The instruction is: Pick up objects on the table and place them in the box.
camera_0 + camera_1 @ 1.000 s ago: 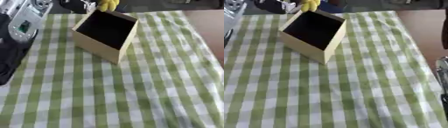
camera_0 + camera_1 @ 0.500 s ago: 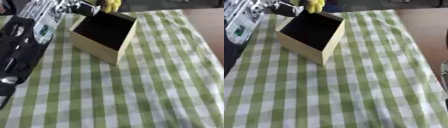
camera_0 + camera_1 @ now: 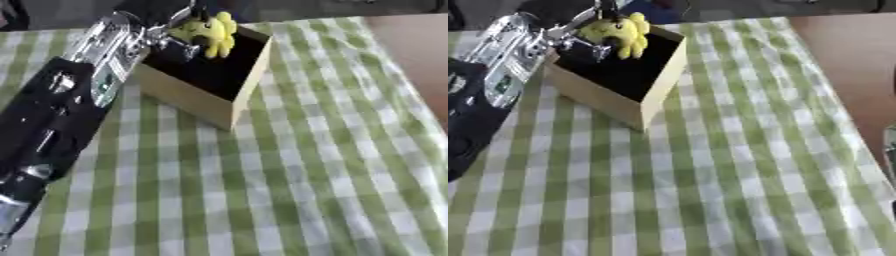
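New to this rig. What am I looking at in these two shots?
Both pictures come from a stereo camera in a humanoid robot's head, looking down at its table; they show the same moment. The black and silver arm coming in from the left is the robot's left arm. Its left hand holds a yellow soft toy over the open box, which stands on a green checked tablecloth. The fingers look curled round the toy, though that part is blurred. The right hand shows in neither view.
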